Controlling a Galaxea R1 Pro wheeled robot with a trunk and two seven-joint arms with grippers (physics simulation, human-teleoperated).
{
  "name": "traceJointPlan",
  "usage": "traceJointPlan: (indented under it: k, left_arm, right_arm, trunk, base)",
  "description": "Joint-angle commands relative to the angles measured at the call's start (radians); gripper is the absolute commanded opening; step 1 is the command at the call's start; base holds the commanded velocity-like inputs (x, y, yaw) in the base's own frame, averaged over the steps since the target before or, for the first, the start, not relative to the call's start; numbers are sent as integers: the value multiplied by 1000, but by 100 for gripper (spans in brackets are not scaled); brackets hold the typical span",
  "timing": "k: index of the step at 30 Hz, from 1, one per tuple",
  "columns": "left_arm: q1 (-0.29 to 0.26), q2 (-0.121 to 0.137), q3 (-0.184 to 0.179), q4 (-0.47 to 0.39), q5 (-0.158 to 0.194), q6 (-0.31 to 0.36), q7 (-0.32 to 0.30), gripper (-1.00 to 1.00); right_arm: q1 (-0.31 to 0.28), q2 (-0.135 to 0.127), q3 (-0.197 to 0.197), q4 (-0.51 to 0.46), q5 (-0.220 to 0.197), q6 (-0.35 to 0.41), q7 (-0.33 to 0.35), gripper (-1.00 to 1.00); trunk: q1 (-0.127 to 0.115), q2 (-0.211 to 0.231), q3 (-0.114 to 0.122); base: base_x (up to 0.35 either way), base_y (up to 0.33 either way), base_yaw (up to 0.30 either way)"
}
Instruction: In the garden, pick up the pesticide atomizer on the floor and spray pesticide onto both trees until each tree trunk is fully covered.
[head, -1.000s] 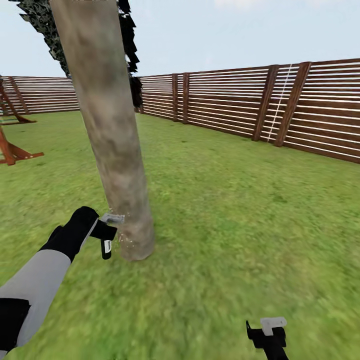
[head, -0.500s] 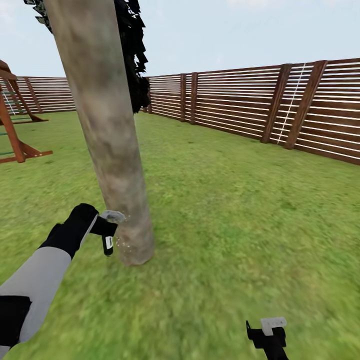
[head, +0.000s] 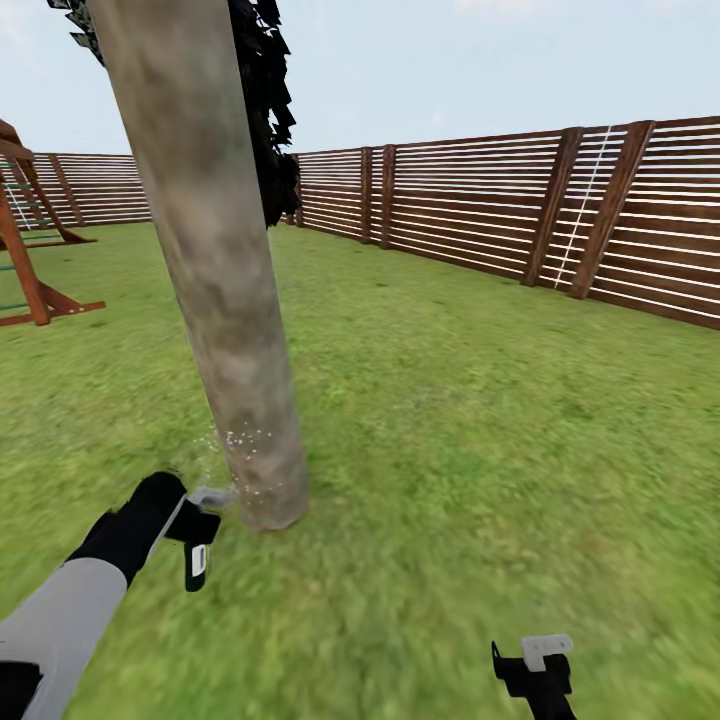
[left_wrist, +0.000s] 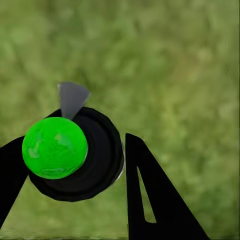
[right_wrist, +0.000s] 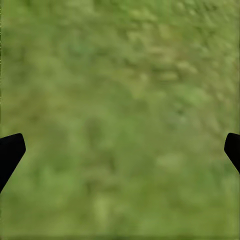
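— Where is the pesticide atomizer (left_wrist: 70, 152)?
— Clamped in the left pincer (head: 200, 525), low beside the tree trunk (head: 215, 270); white spray specks (head: 240, 440) dot the bark near its base.
— And the right pincer (head: 535, 670)?
— Spread wide over lawn (head: 480, 440), grasping nothing.

From the head we look forward and down across the lawn (head: 450, 450), with the tree trunk (head: 215, 270) close at our left front and the slatted fence (head: 520, 215) far off on the right; our left gripper (head: 200, 535) sits low at the left, our right gripper (head: 538, 668) at the bottom edge. Our left wrist camera looks along its fingers (left_wrist: 150, 200) straight down at blurred grass (left_wrist: 175, 60), very near the atomizer (left_wrist: 70, 152). Our right wrist camera faces grass (right_wrist: 120, 115) too, fingertips (right_wrist: 10, 152) at either edge. All three views share the lawn.
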Motion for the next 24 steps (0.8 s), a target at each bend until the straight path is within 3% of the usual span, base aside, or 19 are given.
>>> traceJointPlan:
  k: [1,2,3,8,11,13,15,20,24]
  left_arm:
    - [13,3,23,-4,-7,0,-10,-100]
    - [26,1,83,-11,-12,-3,-8,-100]
    - [28,1,89,-11,-13,-3,-7,-100]
    - [30,-7,85,-10,-16,-21,-4,-100]
    - [35,1,88,0,-17,-26,-3,-100]
    - [84,19,91,1,-16,-49,53,-100]
    - [97,26,92,2,-12,-66,90,-100]
    - [101,-21,94,4,-1,-69,96,-100]
    - [139,-21,111,5,-6,-112,104,-100]
  right_arm:
    - [-1,0,-7,2,11,-3,-4,100]
    - [-1,0,-7,1,11,-3,-5,100]
    - [-1,0,-7,1,11,-3,-4,100]
    - [-1,0,-7,1,11,-3,-4,100]
    - [-1,-1,-7,1,11,-3,-4,100]
    - [-1,0,-7,1,11,-3,-5,100]
    - [-1,0,-7,1,11,-3,-5,100]
    - [-1,0,-7,1,11,-3,-4,100]
    - [-1,-1,-7,1,11,-3,-6,100]
  trunk:
    - [0,0,-1]
    - [0,0,-1]
    - [0,0,-1]
    - [0,0,-1]
    - [0,0,-1]
    - [0,0,-1]
    - [0,0,-1]
    - [0,0,-1]
    - [0,0,-1]
  base:
    - [0,0,0]
    - [194,-156,0]
    - [221,-173,0]
    - [252,-173,0]
    - [272,-167,0]
    - [272,-167,94]
    - [272,-167,232]
    - [276,-164,176]
    - [95,-53,6]
